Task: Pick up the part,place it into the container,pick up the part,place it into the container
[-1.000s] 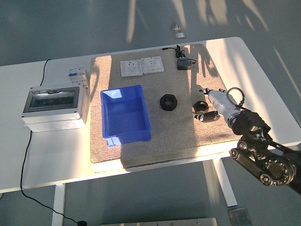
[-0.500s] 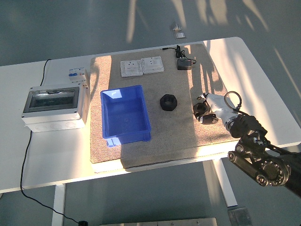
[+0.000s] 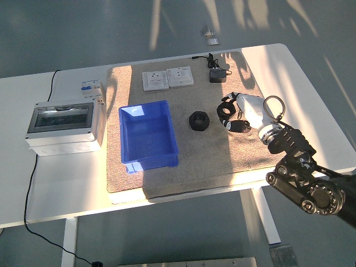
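Black against the tan mat (image 3: 206, 161), a small ring-shaped part (image 3: 226, 110) sits clamped in the fingers of the right hand (image 3: 236, 114), which reaches in from the desk's right edge on a black arm with a white forearm shell. The hand holds the ring just above the mat, toward the mat's right side, its fingers curled narrowly around it. A second part, a larger black hexagonal nut (image 3: 199, 120), lies flat near the mat's centre, well apart from the hand and just right of the blue container (image 3: 148, 136). That bin stands on the mat's left half with nothing visible inside it. Along the mat's far edge lie two white socket plates (image 3: 167, 78) side by side, and a black power adapter (image 3: 217, 75) sits toward the far right corner. Off the mat, near the desk's (image 3: 67, 189) left edge, rests a grey enclosure box (image 3: 65, 125) with a clear lid, and a small circuit breaker (image 3: 92, 89) stands just behind it.
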Tool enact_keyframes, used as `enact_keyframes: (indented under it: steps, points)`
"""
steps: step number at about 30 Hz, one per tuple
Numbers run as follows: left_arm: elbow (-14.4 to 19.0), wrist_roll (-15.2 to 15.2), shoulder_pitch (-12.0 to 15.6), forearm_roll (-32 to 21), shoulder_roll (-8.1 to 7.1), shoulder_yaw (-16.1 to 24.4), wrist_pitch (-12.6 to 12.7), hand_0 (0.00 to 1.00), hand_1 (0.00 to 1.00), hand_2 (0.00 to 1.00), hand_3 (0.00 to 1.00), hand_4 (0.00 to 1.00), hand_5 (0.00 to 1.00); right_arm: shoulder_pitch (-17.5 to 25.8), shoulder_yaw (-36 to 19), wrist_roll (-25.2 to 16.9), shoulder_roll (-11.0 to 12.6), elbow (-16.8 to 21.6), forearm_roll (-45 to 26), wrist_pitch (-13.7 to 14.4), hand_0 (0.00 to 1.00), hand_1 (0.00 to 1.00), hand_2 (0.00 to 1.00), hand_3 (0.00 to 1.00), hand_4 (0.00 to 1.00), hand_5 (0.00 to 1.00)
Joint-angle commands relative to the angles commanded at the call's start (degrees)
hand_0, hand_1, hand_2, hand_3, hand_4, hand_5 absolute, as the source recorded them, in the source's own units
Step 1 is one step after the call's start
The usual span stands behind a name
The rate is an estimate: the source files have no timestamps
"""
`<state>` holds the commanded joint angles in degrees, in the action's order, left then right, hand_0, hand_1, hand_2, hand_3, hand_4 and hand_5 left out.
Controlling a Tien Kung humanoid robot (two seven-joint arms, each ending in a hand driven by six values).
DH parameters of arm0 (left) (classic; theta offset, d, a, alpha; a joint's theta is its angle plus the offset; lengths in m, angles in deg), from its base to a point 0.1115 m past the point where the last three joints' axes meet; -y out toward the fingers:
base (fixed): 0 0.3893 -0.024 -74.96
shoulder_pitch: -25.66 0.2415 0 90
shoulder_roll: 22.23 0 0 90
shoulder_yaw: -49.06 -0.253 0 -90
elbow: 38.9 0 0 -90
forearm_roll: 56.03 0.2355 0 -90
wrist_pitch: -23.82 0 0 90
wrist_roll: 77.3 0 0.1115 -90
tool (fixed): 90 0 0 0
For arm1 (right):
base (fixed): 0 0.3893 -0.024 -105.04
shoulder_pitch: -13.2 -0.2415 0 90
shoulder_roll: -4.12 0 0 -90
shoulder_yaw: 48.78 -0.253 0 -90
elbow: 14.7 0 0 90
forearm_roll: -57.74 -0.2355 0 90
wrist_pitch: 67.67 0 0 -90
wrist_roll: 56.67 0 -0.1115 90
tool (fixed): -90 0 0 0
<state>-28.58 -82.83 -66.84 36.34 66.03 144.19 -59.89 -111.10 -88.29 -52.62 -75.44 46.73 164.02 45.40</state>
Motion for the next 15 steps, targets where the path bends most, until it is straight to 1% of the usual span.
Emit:
enact_keyframes:
  steps: [2, 3, 4, 5, 6, 8, 10, 11, 15]
  points:
    - [0.0, 0.0, -0.1, 0.2, -0.09, 0.1, 0.0, 0.676, 0.661, 0.642, 0.754, 0.757, 0.803, -2.1, 2.2, -2.7, -0.6, 2.2, -2.9, 1.9, 0.677, 0.28, 0.474, 0.617, 0.275, 0.002]
    - [0.0, 0.0, -0.1, 0.3, -0.13, 0.2, 0.0, 0.676, 0.661, 0.642, 0.754, 0.757, 0.803, -3.1, 3.3, -4.0, -1.0, 3.1, -4.3, 2.0, 0.677, 0.28, 0.474, 0.617, 0.275, 0.002]
    - [0.0, 0.0, -0.1, 0.3, -0.18, 0.2, 0.0, 0.676, 0.661, 0.642, 0.754, 0.757, 0.803, -4.4, 4.8, -5.5, -1.6, 4.1, -5.9, 1.5, 0.677, 0.28, 0.474, 0.617, 0.275, 0.002]
    - [0.0, 0.0, -0.2, 0.4, -0.23, 0.3, 0.0, 0.676, 0.662, 0.642, 0.755, 0.758, 0.804, -5.4, 5.9, -6.6, -2.1, 4.6, -7.1, 0.5, 0.66, 0.276, 0.475, 0.622, 0.234, 0.002]
    - [0.0, 0.0, -0.3, 0.4, -0.27, 0.3, 0.0, 0.676, 0.662, 0.642, 0.755, 0.758, 0.804, -6.4, 7.0, -7.6, -2.6, 4.8, -8.2, -0.5, 0.66, 0.276, 0.475, 0.622, 0.234, 0.002]
    - [0.0, 0.0, -0.5, 0.5, -0.32, 0.4, 0.0, 0.676, 0.662, 0.642, 0.755, 0.758, 0.804, -8.4, 9.3, -8.8, -3.6, 4.0, -10.4, -2.8, 0.66, 0.276, 0.475, 0.622, 0.234, 0.002]
    - [0.0, 0.1, -0.7, 0.3, -0.37, 0.3, 0.1, 0.676, 0.662, 0.642, 0.755, 0.758, 0.804, -10.1, 11.8, -9.3, -4.9, 2.0, -12.3, -5.2, 0.66, 0.276, 0.475, 0.622, 0.234, 0.002]
    - [0.0, 0.1, -0.8, 0.1, -0.38, 0.2, 0.1, 0.677, 0.662, 0.642, 0.756, 0.761, 0.806, -10.8, 13.1, -9.4, -5.5, 1.0, -12.5, -6.3, 0.686, 0.307, 0.491, 0.645, 0.232, 0.002]
    - [0.0, 0.4, -0.9, -0.8, -0.45, -0.1, 0.3, 0.677, 0.662, 0.642, 0.756, 0.761, 0.806, -12.3, 16.8, -8.6, -7.2, -1.5, -9.9, -8.5, 0.686, 0.307, 0.491, 0.645, 0.232, 0.002]
